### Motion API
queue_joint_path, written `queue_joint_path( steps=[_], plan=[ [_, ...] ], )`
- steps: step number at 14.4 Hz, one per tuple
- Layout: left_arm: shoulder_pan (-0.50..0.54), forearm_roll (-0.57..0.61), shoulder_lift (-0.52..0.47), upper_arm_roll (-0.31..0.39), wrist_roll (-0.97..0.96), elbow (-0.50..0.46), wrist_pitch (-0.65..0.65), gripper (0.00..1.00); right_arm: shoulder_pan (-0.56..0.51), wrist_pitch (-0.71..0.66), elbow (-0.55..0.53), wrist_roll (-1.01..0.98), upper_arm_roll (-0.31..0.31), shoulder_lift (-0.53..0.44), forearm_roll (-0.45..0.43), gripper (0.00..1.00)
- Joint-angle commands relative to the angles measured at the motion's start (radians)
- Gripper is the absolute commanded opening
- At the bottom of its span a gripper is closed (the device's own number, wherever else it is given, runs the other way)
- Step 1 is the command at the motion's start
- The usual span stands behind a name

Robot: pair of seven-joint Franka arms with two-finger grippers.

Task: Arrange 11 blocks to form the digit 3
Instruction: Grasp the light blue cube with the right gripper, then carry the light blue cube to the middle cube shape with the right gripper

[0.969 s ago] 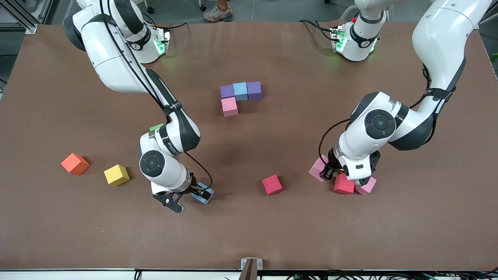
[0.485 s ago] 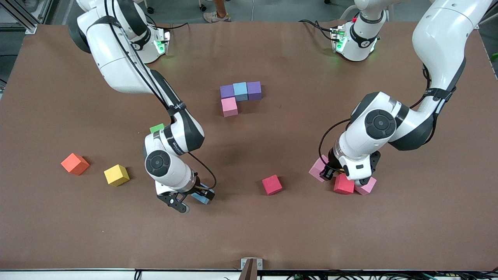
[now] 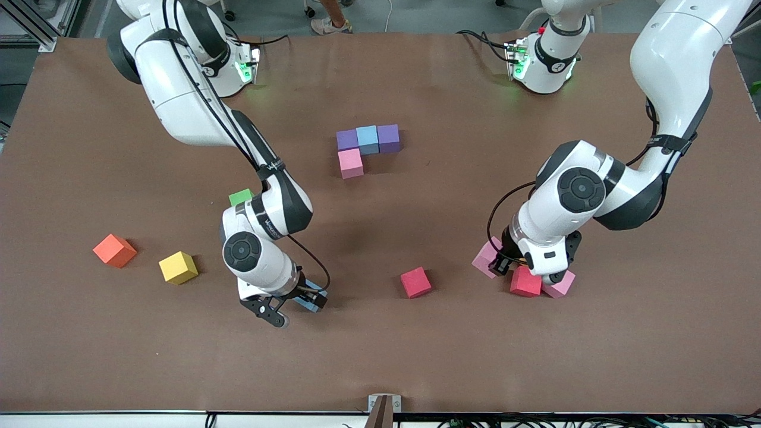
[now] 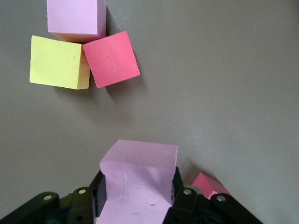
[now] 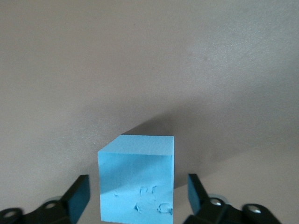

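Brown matting covers the table [image 3: 380, 356], and only the start of the digit 3 [image 3: 365, 148] stands near its middle: two purple cubes with a light blue one between them, and a pink cube touching the purple one toward the right arm's end, on the side nearer the front camera. That makes four of eleven, so the work looks early. The right gripper [image 3: 289, 304] is low over a loose light blue block [image 5: 136, 179] lying nearer the front camera; in the right wrist view its fingers [image 5: 77, 196] stand on either side of the block with gaps showing, so it is open and seems about to grasp. A green block [image 3: 240, 196], a yellow block [image 3: 178, 267] and an orange cube [image 3: 114, 250] lie toward the right arm's end, and a red block [image 3: 415, 282] sits alone between the arms. The left gripper [image 4: 136, 196] is clamped on a pink block [image 4: 138, 179] at the cluster toward its own end, where a red, a yellow and another pink cube touch. The next move likely calls for squeezing the blue block squarely, lifting it straight, and carrying it to the figure without nudging the placed cubes.
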Motion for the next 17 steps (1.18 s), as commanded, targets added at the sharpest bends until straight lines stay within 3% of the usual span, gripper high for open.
queue_joint_path(
  steps=[1,5,6,7,8,13,17],
  plan=[
    [-0.003,0.024,0.003,-0.001,0.013,0.016,-0.014,0.07,0.018,0.010,0.029,0.008,-0.021,0.021,0.008,0.83],
    [-0.001,0.023,0.003,-0.001,0.013,0.016,-0.016,0.07,0.020,0.014,0.026,0.008,-0.021,0.021,0.008,0.73],
    [-0.001,0.023,0.003,-0.001,0.013,0.016,-0.016,0.07,0.020,0.017,0.024,0.007,-0.022,0.021,0.008,0.66],
    [-0.001,0.023,0.003,-0.001,0.013,0.016,-0.016,0.07,0.020,0.017,0.020,0.007,-0.022,0.021,0.008,0.49],
    [-0.001,0.023,0.003,-0.001,0.013,0.016,-0.016,0.07,0.022,0.022,0.016,0.008,-0.022,0.021,0.010,0.45],
    [-0.001,0.023,0.003,-0.001,0.013,0.016,-0.016,0.07,0.031,0.027,0.012,0.007,-0.022,0.018,0.011,0.30],
    [-0.001,0.021,0.003,-0.001,0.013,0.016,-0.016,0.07,0.037,0.014,-0.020,0.002,-0.019,-0.021,0.024,0.29]
  ],
)
